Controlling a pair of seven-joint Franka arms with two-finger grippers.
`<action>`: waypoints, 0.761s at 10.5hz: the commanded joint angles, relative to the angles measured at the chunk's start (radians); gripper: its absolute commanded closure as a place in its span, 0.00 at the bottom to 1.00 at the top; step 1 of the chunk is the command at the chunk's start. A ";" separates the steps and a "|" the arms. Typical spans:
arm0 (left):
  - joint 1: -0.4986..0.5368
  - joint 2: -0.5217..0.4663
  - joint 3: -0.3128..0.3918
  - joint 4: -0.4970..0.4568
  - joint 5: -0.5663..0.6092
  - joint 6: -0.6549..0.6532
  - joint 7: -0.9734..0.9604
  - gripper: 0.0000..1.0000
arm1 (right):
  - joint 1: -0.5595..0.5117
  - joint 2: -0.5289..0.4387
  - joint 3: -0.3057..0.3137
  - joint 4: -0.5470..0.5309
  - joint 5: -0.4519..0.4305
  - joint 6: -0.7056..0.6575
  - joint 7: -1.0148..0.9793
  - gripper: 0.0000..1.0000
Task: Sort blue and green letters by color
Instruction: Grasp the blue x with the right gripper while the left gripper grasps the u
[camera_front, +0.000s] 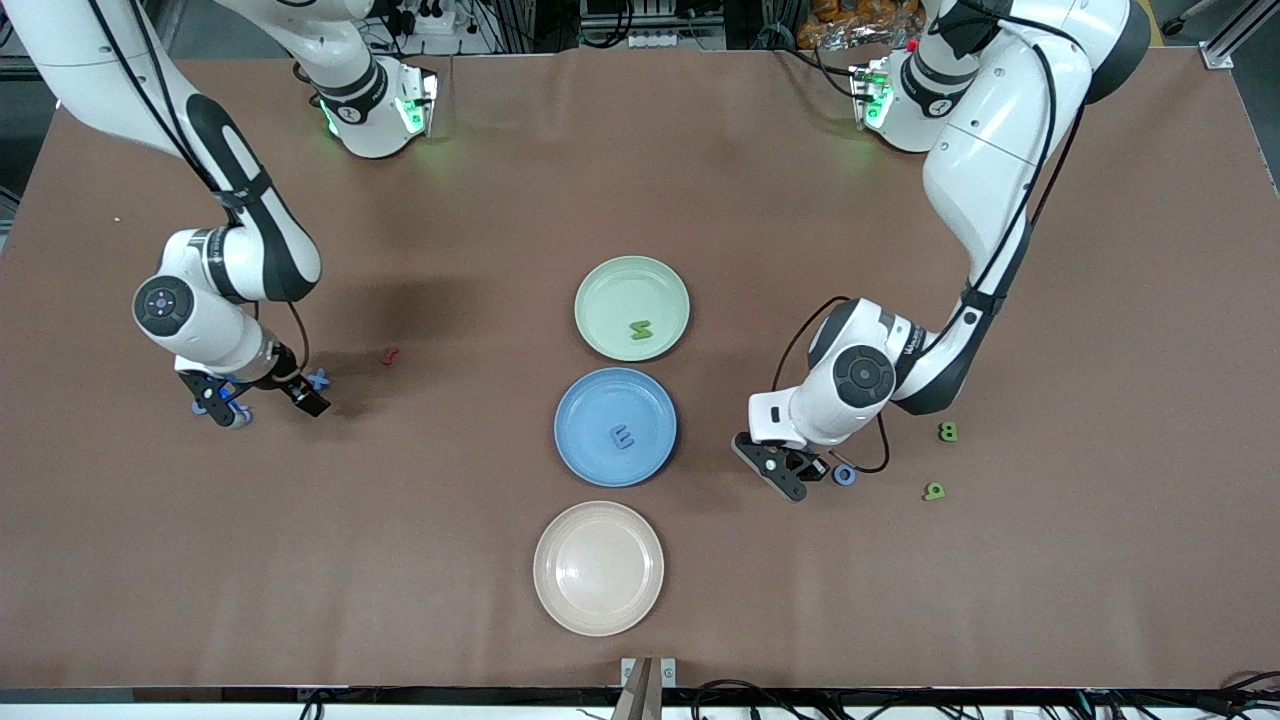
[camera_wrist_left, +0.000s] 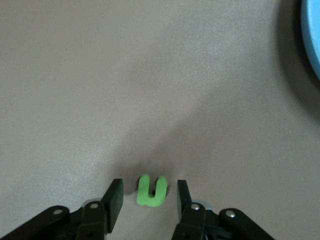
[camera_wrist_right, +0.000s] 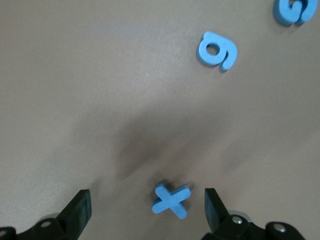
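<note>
Green u (camera_wrist_left: 151, 191) between left tool (camera_wrist_left: 148, 196) fingers, hidden frontally.

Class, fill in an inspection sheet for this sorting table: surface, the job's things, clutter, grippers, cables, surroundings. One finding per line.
Surface: brown table, three plates in a row at its middle.
Job's things: green Z on green plate; blue E on blue plate; blue X, blue g, green u, blue O, green B and green g loose on the table.
Clutter: dark-red letter; beige plate, holding nothing.
Grippers: left gripper astride the u, fingers apart from it; right gripper open, astride the X.
Cables: along each arm; more past the table's edges.
Surroundings: equipment past the edge by the bases.
</note>
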 joint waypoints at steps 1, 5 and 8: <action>-0.011 0.024 0.009 0.025 0.000 0.022 0.018 0.53 | 0.004 -0.039 0.001 -0.097 0.012 0.077 0.022 0.03; -0.013 0.008 0.007 0.025 -0.003 0.020 -0.006 1.00 | -0.005 -0.022 -0.001 -0.105 -0.017 0.088 0.008 0.44; -0.026 -0.104 -0.023 -0.051 0.000 -0.087 -0.184 1.00 | -0.016 -0.011 -0.001 -0.111 -0.076 0.094 0.003 0.80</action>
